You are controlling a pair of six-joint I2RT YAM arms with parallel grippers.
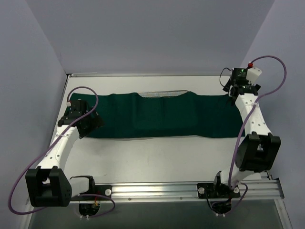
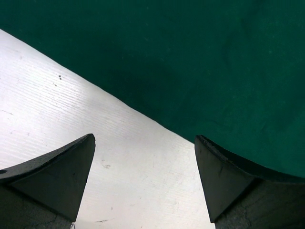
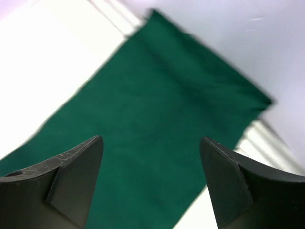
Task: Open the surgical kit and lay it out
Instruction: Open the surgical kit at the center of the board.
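Fingers (image 2: 52,176) of your left gripper (image 2: 144,143) stand wide apart, nothing between them. Bare white table (image 2: 71,109) lies under the gap, and the edge of the dark green cloth wrap (image 2: 214,62) runs diagonally just past the tips. Right gripper (image 3: 151,143): fingers (image 3: 71,176) likewise spread, holding nothing, above the cloth's right end. That view is blurred, so height over the fabric cannot be judged.

Kit position: seen from above, the cloth lies as one long strip across the far half of the table, one end by each gripper. A sliver of silver wire-mesh tray (image 1: 162,93) shows at the far edge, mid-strip; the rest is under the cloth. No clamps or pouches visible, presumably covered.

Judgement: side flaps laid out; the layer over the tray not yet opened.

Risks:
- Pinch too deep at the middle and you may catch the mesh rim with the fabric; lifting would tilt the tray and spill its contents.
- Pull a flap that runs under the tray and the whole kit drags along.
- Close the left fingers where they are and they meet table, not cloth; shift onto the hem first.
- Right end lies near the table's side; an outward tug could slide it off.
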